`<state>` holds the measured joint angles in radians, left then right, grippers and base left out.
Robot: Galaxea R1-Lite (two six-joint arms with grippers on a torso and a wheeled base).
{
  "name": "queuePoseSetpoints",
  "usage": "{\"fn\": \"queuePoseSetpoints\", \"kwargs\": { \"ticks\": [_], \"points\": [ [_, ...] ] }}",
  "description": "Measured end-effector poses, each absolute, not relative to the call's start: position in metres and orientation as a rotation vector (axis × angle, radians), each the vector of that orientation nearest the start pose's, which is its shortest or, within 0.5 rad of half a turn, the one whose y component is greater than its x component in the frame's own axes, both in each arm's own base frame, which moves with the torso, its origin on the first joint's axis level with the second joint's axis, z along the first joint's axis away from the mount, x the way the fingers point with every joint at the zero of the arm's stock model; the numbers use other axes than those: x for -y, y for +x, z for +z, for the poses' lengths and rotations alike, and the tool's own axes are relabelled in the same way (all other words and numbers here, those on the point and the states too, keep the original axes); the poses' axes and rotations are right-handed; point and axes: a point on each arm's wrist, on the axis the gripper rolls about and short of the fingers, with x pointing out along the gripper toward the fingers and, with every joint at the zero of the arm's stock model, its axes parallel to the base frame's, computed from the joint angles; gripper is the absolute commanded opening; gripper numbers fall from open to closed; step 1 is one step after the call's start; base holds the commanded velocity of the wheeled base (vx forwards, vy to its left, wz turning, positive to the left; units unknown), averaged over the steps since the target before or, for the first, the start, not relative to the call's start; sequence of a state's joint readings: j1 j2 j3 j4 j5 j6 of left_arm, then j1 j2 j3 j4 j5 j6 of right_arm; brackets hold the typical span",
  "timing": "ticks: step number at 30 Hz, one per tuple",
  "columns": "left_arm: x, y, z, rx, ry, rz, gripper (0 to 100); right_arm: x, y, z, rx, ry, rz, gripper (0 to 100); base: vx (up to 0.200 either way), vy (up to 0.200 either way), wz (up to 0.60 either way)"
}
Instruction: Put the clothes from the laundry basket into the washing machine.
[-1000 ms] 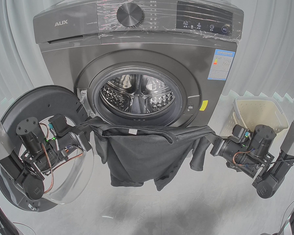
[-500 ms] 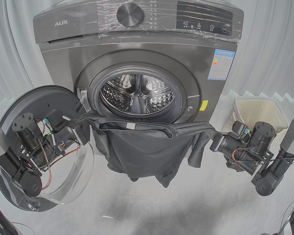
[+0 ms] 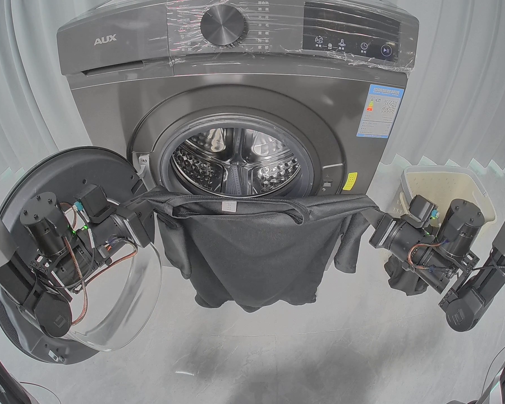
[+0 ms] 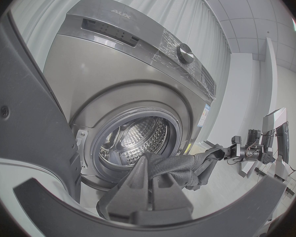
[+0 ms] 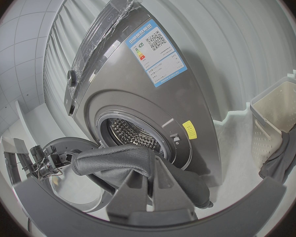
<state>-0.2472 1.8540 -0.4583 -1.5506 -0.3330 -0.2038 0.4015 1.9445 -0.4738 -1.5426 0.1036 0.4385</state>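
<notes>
A dark grey shirt (image 3: 252, 248) hangs stretched between my two grippers, just below the open mouth of the washing machine (image 3: 235, 164). My left gripper (image 3: 146, 211) is shut on the shirt's left shoulder, and in the left wrist view its fingers (image 4: 150, 181) pinch bunched cloth (image 4: 177, 168). My right gripper (image 3: 376, 220) is shut on the shirt's right shoulder, near the cream laundry basket (image 3: 460, 189). The right wrist view shows the gripper (image 5: 149, 185) clamped on the shirt (image 5: 121, 162). The drum (image 3: 235, 166) is bare metal inside.
The round machine door (image 3: 67, 242) stands swung open at the left, right behind my left arm. A second dark garment (image 5: 286, 155) hangs over the basket's rim (image 5: 266, 116). Grey floor lies in front of the machine, with curtains behind.
Both grippers have lifted the shirt a little toward the drum opening. The right gripper has moved up and to the right, pulling the shirt's top edge tighter. The hanging hem has swung.
</notes>
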Motion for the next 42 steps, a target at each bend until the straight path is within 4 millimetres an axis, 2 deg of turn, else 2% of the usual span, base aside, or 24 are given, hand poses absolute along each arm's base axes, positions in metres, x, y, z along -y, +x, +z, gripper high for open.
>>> {"fn": "queuePoseSetpoints", "kwargs": {
  "ticks": [7,13,20,26,33,34,42],
  "points": [
    [0.078,0.278,0.145,0.097,-0.191,-0.592,0,-0.121,0.279,0.122,-0.033,0.442,0.513,0,0.000,0.000,0.00],
    [0.080,0.276,0.143,0.087,-0.189,-0.599,0,-0.124,0.271,0.120,-0.055,0.439,0.530,0,0.000,0.000,0.00],
    [0.086,0.273,0.141,0.080,-0.181,-0.608,0,-0.140,0.248,0.106,-0.147,0.418,0.594,0,0.000,0.000,0.00],
    [0.097,0.272,0.143,0.088,-0.188,-0.628,0,-0.150,0.238,0.100,-0.182,0.407,0.622,0,0.000,0.000,0.00],
    [0.111,0.277,0.151,0.132,-0.198,-0.623,0,-0.174,0.226,0.084,-0.249,0.371,0.674,0,0.000,0.000,0.00],
    [0.114,0.278,0.153,0.140,-0.200,-0.624,0,-0.177,0.225,0.081,-0.256,0.364,0.676,100,0.000,0.000,0.00],
    [0.137,0.286,0.158,0.175,-0.216,-0.639,0,-0.193,0.215,0.056,-0.341,0.314,0.669,100,0.000,0.000,0.00]
  ]
}}
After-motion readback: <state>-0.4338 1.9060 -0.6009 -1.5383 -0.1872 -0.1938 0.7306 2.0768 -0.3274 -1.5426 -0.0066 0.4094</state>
